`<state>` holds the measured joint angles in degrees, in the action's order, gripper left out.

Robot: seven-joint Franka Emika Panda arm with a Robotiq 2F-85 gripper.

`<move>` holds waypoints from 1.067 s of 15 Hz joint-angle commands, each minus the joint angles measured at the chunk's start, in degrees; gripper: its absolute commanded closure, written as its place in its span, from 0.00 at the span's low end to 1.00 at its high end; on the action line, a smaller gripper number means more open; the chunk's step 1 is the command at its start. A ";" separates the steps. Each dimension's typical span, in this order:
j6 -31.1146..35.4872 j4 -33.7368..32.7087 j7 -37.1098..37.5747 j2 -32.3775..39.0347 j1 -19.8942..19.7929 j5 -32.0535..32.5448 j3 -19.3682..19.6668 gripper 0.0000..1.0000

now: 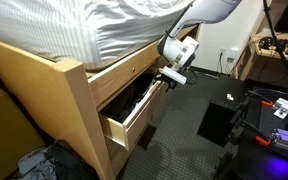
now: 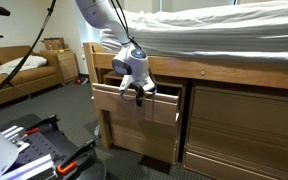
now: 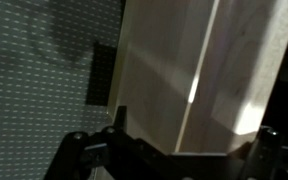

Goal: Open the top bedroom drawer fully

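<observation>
While the drawer (image 2: 134, 115) stands pulled partway out beneath the bed (image 2: 234, 35), my fingers (image 2: 137, 95) sit spread at the top edge of its front, wood filling the gap between them

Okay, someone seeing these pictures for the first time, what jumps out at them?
First, the top bedroom drawer, standing pulled out from the wooden bed frame, with the gripper at the top edge of its front panel. Next, the rumpled white bedding lying above it, seen in both exterior views.
</observation>
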<state>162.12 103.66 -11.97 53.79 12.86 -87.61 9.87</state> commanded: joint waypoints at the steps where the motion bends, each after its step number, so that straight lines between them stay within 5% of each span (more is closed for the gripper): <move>1: 4.45 5.80 10.76 -5.11 -0.26 13.87 0.44 0.00; 4: 7.01 8.37 19.63 -8.51 0.06 25.73 2.19 0.00; 5: 5.16 8.70 20.53 -9.35 3.81 25.29 6.66 0.00; 8: 1.27 9.68 24.03 -12.52 5.23 29.75 10.39 0.00; 9: 1.44 10.08 26.68 -14.78 0.34 35.04 5.89 0.00; 10: 5.76 7.49 26.90 -10.99 -0.26 35.24 4.35 0.00; 16: 1.99 8.43 30.81 -12.57 -2.32 40.54 3.34 0.00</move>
<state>164.92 112.05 14.99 40.84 14.03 -52.78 16.45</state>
